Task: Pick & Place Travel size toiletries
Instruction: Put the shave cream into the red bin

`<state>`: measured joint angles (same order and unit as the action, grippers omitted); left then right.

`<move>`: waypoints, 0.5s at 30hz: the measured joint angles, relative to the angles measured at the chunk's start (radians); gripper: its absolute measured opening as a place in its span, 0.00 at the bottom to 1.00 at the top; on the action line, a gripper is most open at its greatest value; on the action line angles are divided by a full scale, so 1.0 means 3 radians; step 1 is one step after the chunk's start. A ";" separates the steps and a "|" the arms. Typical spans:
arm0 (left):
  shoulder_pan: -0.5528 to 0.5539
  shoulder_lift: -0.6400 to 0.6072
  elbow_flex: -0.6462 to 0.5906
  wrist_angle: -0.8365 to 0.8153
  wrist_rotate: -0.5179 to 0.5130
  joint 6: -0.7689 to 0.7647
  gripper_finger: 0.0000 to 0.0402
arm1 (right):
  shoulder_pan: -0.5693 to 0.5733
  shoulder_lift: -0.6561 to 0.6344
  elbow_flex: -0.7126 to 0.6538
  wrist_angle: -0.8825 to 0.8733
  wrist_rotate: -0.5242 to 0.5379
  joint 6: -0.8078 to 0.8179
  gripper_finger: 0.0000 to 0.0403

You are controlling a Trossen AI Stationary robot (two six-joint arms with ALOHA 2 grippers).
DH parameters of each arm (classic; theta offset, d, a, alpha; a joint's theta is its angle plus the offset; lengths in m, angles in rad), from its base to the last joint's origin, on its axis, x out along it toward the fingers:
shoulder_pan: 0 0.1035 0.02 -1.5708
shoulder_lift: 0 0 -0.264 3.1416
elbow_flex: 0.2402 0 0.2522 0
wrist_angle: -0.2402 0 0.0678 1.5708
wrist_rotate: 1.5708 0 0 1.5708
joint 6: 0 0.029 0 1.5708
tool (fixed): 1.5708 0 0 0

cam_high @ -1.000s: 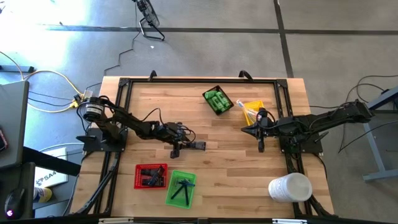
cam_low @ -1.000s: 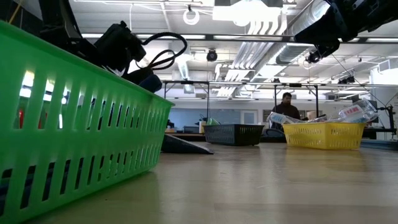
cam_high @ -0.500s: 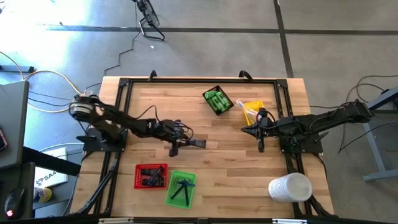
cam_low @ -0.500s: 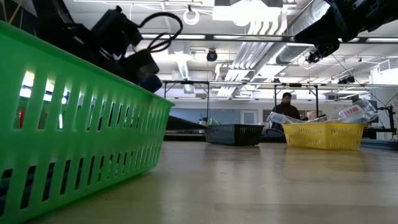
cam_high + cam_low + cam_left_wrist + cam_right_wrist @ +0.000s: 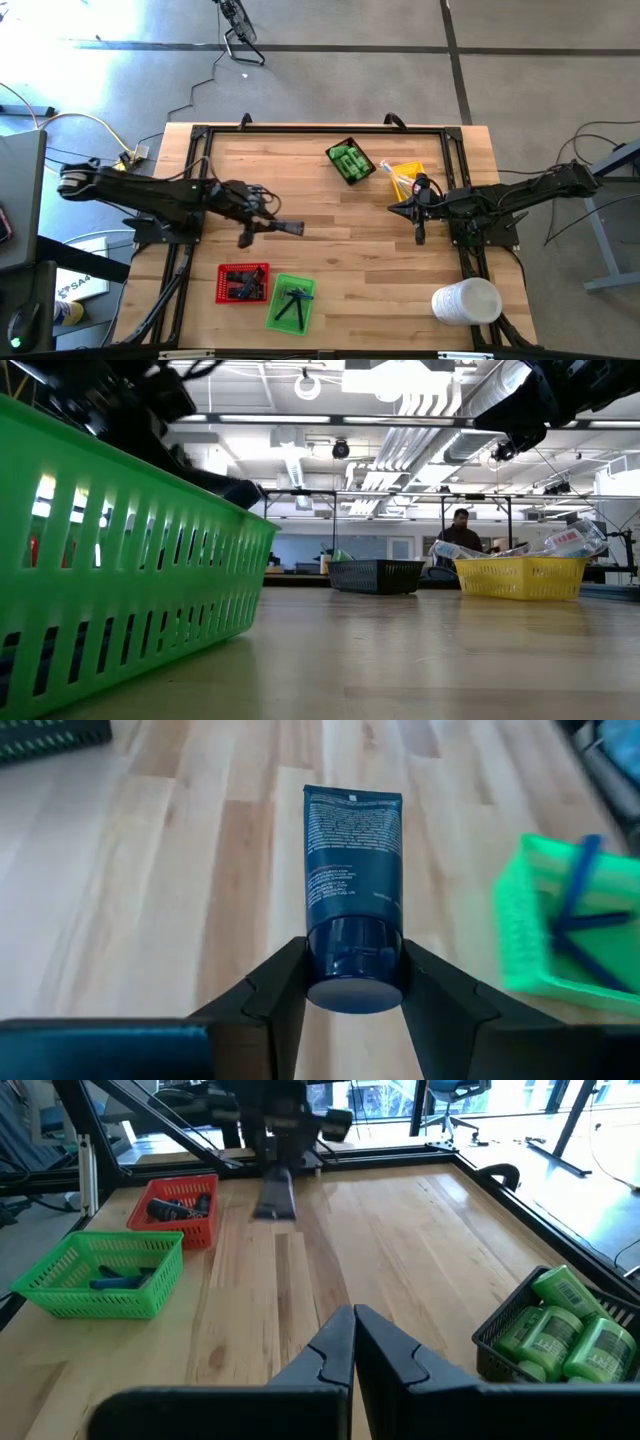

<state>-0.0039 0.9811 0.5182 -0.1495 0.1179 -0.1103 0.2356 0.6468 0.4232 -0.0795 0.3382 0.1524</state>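
A dark blue tube (image 5: 352,850) with white print, one of the toiletries, hangs over the table's left middle with my left gripper (image 5: 352,985) shut on it. The high view shows this gripper (image 5: 262,226) and the tube (image 5: 288,228) above bare wood. My right gripper (image 5: 352,1330) is shut on nothing and stays raised by the yellow tray (image 5: 405,178). Green bottles fill the black tray (image 5: 350,162). Dark pieces lie in the red tray (image 5: 243,282), and blue sticks lie in the green tray (image 5: 291,301). My left gripper pinches the tube's round cap end (image 5: 352,982) between its two fingers, one on each side. The fingers come slanting down from the table's left. The tube points on past the fingertips, in line with them, flat end foremost, lifted clear of the table.
A big white cylinder (image 5: 466,301) stands at the near right corner. The red and green trays sit side by side at the near left. Black rails (image 5: 320,128) frame the table. Bare wood lies across the middle. A person stands in the room beyond (image 5: 461,530).
My left gripper has risen and drawn back toward the table's left edge, still shut on the tube. The tube has come up off the wood and now hangs clear. My right arm has kept still.
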 joint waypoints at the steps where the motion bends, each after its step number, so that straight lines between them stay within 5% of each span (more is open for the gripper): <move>1: -0.0026 -0.0111 0.0000 -0.0101 0.0016 -0.0069 0.34 | 0.0000 0.0000 0.0000 0.0005 0.0000 -0.0001 0.01; 8: -0.0472 -0.0603 0.0000 -0.0404 -0.0103 -0.0450 0.34 | 0.0000 0.0000 0.0000 0.0073 0.0003 0.0006 0.01; 15: -0.1188 -0.0533 0.0000 -0.0691 -0.0519 -0.1173 0.34 | 0.0001 0.0000 0.0000 0.0169 0.0011 0.0012 0.01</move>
<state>-0.3604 0.8213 0.5182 -0.3569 -0.0379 -0.4622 0.2359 0.6468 0.4232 -0.0289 0.3415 0.1561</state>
